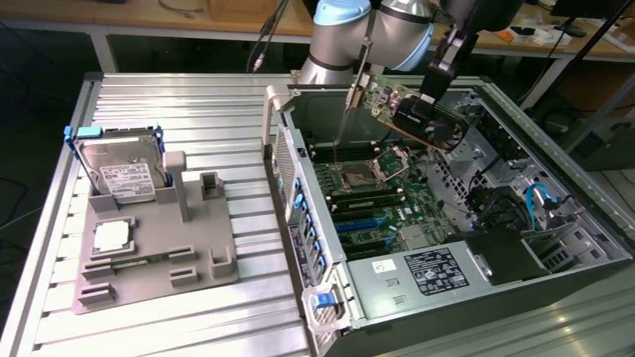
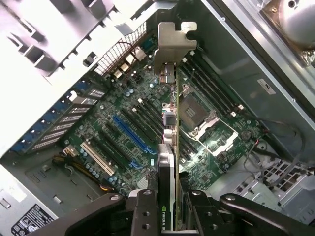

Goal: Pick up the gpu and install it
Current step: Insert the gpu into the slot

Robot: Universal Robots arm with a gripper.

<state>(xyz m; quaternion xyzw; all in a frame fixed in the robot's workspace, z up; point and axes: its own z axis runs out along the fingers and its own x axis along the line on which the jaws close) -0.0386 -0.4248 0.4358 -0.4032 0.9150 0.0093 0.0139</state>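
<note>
The gpu (image 1: 429,120), a card with a green board, a dark cooler face and a silvery end bracket, hangs tilted in the air above the open computer case (image 1: 516,245). My gripper (image 1: 429,95) comes down from above and is shut on the card's upper edge. In the wrist view the gpu (image 2: 168,147) shows edge-on between my fingers (image 2: 146,209), its metal bracket (image 2: 174,43) at the far end. Below it lies the motherboard (image 2: 123,123) with its blue slot (image 2: 132,133) and the CPU socket (image 2: 197,115). The card touches nothing in the case.
On the exterior view's left, a grey fixture (image 1: 149,260) on the slatted metal table holds a silver hard drive (image 1: 121,175) in a blue frame, a processor (image 1: 112,236) and a narrow green memory stick (image 1: 134,260). A power supply (image 1: 412,275) and blue cables (image 1: 543,201) fill the case's near end.
</note>
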